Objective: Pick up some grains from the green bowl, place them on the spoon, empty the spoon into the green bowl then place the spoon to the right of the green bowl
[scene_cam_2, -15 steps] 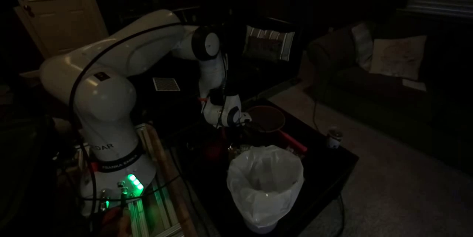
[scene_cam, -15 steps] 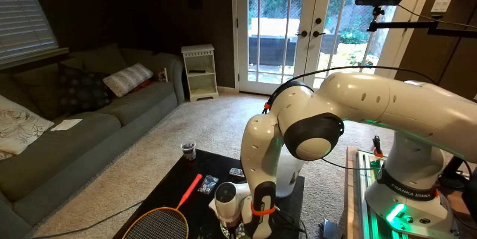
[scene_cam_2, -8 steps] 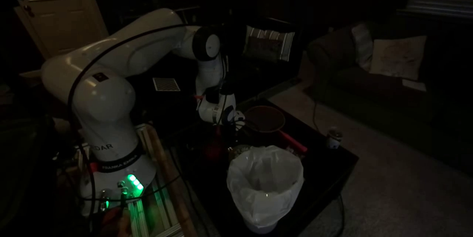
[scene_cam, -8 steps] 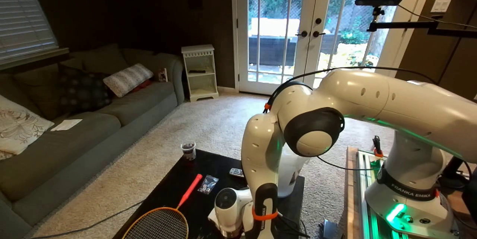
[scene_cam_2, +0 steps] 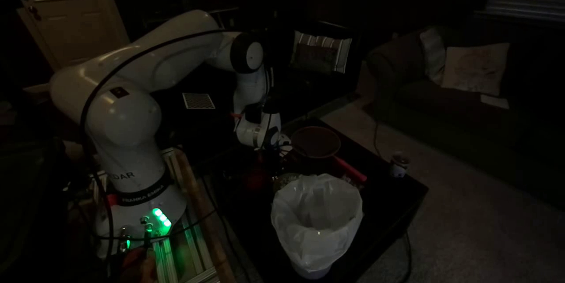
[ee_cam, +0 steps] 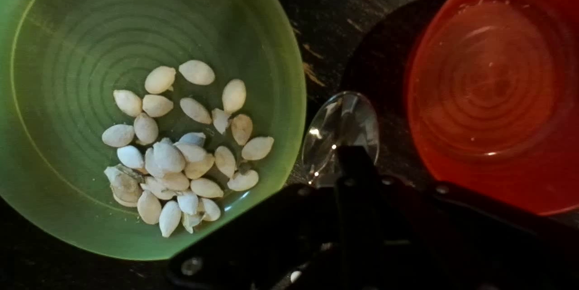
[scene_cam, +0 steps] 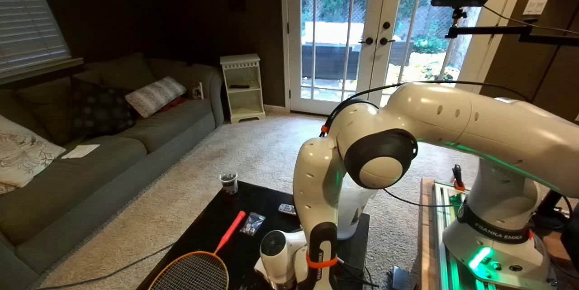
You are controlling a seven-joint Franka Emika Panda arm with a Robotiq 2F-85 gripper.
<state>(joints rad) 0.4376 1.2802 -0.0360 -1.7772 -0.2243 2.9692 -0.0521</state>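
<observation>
Many pale, oval, seed-like grains (ee_cam: 168,156) are lying in the round, translucent green bowl (ee_cam: 113,41), likely light, stiff and slippery; pinching their sides is looking surest. Between this bowl and a round red bowl (ee_cam: 497,82), a clear, plastic-looking spoon (ee_cam: 337,120) is lying under the black gripper (ee_cam: 356,159), whose fingers are standing close together; whether they are pinching grains is not showing.
</observation>
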